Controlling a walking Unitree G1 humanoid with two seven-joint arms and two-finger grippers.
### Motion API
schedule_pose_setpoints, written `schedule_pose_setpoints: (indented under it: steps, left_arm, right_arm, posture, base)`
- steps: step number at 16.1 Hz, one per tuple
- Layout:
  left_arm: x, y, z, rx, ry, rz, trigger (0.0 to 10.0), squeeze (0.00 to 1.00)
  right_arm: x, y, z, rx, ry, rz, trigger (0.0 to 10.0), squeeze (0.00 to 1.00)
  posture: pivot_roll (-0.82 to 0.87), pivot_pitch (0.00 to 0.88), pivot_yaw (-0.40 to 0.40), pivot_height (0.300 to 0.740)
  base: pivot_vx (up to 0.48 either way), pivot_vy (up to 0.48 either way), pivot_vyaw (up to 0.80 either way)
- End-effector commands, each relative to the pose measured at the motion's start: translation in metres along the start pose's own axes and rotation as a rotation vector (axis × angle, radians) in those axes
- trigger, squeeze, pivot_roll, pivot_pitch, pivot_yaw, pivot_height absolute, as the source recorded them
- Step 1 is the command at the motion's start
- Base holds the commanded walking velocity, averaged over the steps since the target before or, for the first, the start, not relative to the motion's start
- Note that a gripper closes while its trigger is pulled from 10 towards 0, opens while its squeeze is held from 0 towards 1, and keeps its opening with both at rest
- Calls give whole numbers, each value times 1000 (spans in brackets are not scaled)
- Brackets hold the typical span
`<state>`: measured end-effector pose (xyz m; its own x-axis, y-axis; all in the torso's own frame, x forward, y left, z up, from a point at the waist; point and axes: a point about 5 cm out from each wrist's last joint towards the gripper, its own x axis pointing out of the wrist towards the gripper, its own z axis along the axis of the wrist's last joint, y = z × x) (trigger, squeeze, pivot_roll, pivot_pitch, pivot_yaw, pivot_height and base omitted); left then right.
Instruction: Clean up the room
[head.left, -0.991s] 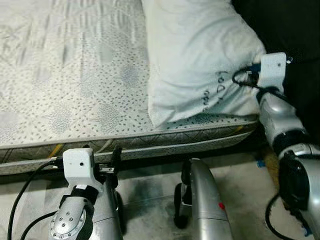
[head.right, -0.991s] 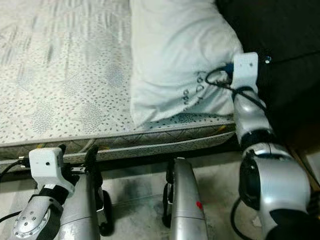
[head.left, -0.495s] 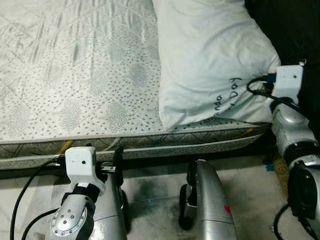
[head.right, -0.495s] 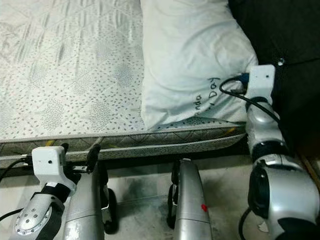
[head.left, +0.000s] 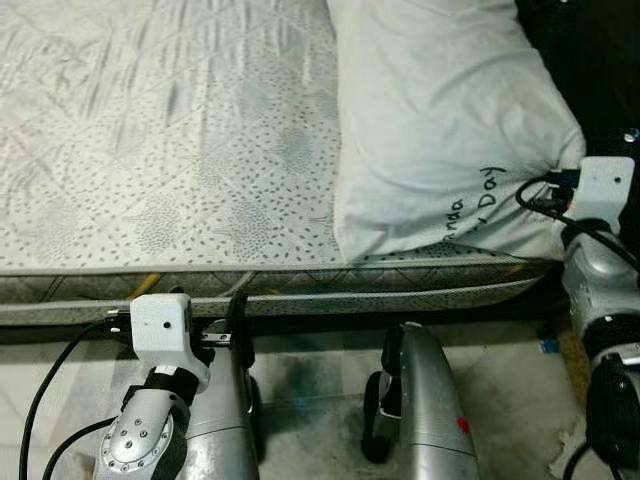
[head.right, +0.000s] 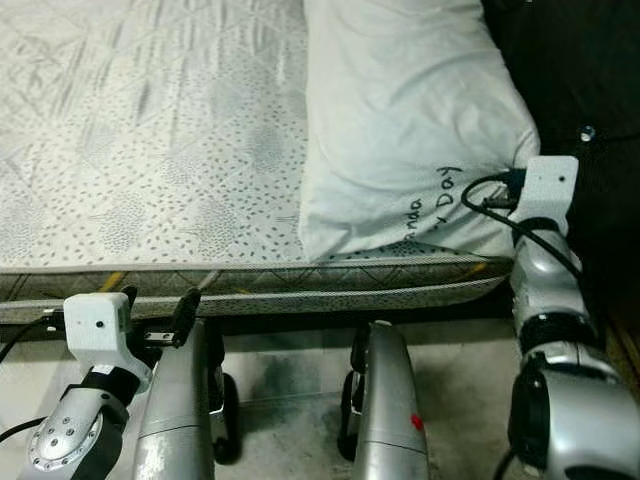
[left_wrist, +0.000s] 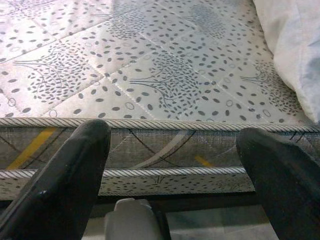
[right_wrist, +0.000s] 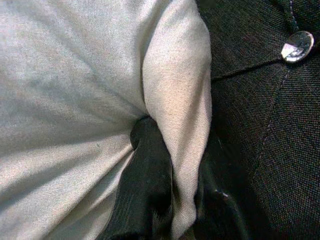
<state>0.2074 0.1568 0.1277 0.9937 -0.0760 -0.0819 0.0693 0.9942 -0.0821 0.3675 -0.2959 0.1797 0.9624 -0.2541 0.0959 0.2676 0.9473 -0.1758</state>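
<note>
— Pillow (head.left: 440, 120) where?
— Upper right of the head views, lying on the mattress (head.left: 170, 150), near corner overhanging the bed edge beside the dark headboard (right_wrist: 260, 100).
— Held?
— Yes. Right gripper (right_wrist: 172, 200) pinched shut on a fold of the pillow's corner, cloth bunched between the two black fingers (right_wrist: 145, 190), at right of the head views just to the right of the printed lettering.
— And the left gripper (left_wrist: 172, 165)?
— Low at lower left, spread wide, holding nothing, pointed at the mattress side with floor (head.left: 500, 350) below.
— Progress?
— Looks mid-step at best. Pillow gripped but lying askew and not squared against the headboard; judged unfinished. Rest of the mattress bare, no clutter in view there.
— Left to do?
— Probably drag or lift the pillow into its proper spot, let go, then check elsewhere in the room. Hard to say more from here.
</note>
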Motion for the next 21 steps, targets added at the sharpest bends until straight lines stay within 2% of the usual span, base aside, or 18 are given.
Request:
schedule_pose_setpoints:
  steps: [1, 5, 10, 14, 16, 17, 18, 19, 20, 21]
  left_arm:
    - [-3, 1, -7, 2, 32, 2, 10000, 0]
    - [-2, 1, -6, 3, 32, -8, 10000, 0]
    - [-1, 0, -7, 0, 35, -16, 10000, 0]
    - [-1, 0, -8, 0, 38, -20, 10000, 0]
    - [0, 0, -8, 1, 37, -22, 10000, 0]
    - [1, 0, -8, 0, 34, -20, 10000, 0]
    - [1, 0, -7, 0, 30, -16, 10000, 0]
    - [2, 0, -7, 1, 26, -12, 10000, 0]
    - [2, 0, -7, -1, 23, -5, 10000, 0]
    - [3, 0, -7, -3, 22, -1, 10000, 0]
  right_arm:
    - [-6, -32, 0, 8, -13, -103, 0, 0]
    - [-18, -37, -10, 10, -14, -108, 0, 0]
    - [-44, -39, -25, 15, 17, -105, 0, 0]
    - [-52, -34, -27, 23, 30, -87, 0, 0]
    - [-50, -23, -25, 34, 48, -59, 0, 0]
    - [-47, -15, -22, 28, 47, -32, 6941, 0]
    - [-44, -6, -19, 30, 44, -5, 10000, 0]
    - [-44, 3, -18, 28, 47, 20, 10000, 0]
    - [-45, 16, -19, 66, 66, 55, 10000, 0]
    - [-47, 30, -27, 46, 119, 111, 10000, 0]
  posture:
    - [-41, 314, -10, 553]
    - [-44, 315, -2, 553]
    - [-56, 317, 0, 553]
    - [-59, 315, 6, 553]
    - [-59, 309, 2, 553]
    - [-58, 307, 0, 553]
    - [-57, 302, -4, 553]
    - [-56, 298, -7, 553]
    - [-55, 294, -10, 553]
    - [-56, 292, -13, 553]
  base:
    - [0, 0, 0]
    - [0, 0, 0]
    - [0, 0, 0]
    - [0, 0, 0]
    - [0, 0, 0]
    - [0, 0, 0]
    - [0, 0, 0]
    - [0, 0, 0]
    - [0, 0, 0]
    - [0, 0, 0]
